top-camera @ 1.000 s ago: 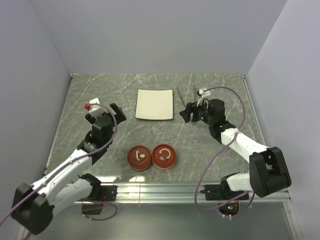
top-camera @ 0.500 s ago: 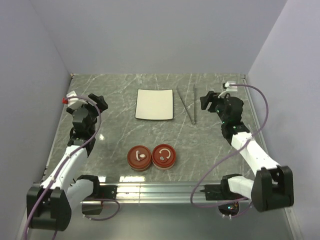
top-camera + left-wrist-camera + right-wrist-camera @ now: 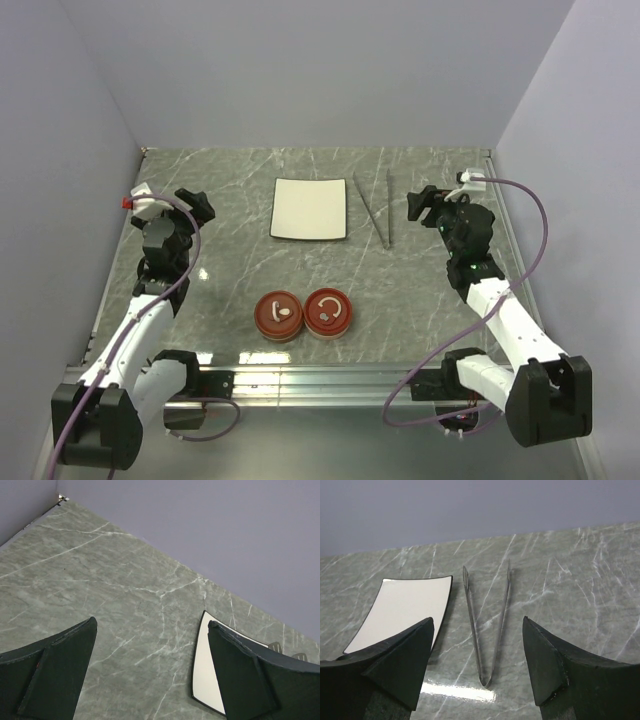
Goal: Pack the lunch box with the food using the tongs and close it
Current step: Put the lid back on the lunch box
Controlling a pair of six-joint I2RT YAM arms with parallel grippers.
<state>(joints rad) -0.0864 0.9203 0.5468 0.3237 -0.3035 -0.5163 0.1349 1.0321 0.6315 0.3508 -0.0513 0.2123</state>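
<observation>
Right wrist view: right gripper [image 3: 478,620] jaws wide apart, nothing between them, hanging above the table. Tongs [image 3: 485,679] lie flat ahead of it, framed in the gap between the two dark fingers [image 3: 400,665], not touching them. Joined end nearest the claw; the two slim arms spread away toward the back wall. Top view: long axis runs near-to-far, slightly slanted, with the tongs between the claw and the white plate [image 3: 310,208], just beside the plate's right edge. Left gripper [image 3: 198,206] well apart at the left side of the table, jaws also wide and holding nothing, plate corner showing past its right finger. Two round red containers [image 3: 303,315] sit touching side by side near the front edge, open, with small food pieces inside. Table [image 3: 230,180] is grey-green marble pattern with white veins; plain lavender-grey walls on three sides; metal rail [image 3: 330,380] along the near edge.
</observation>
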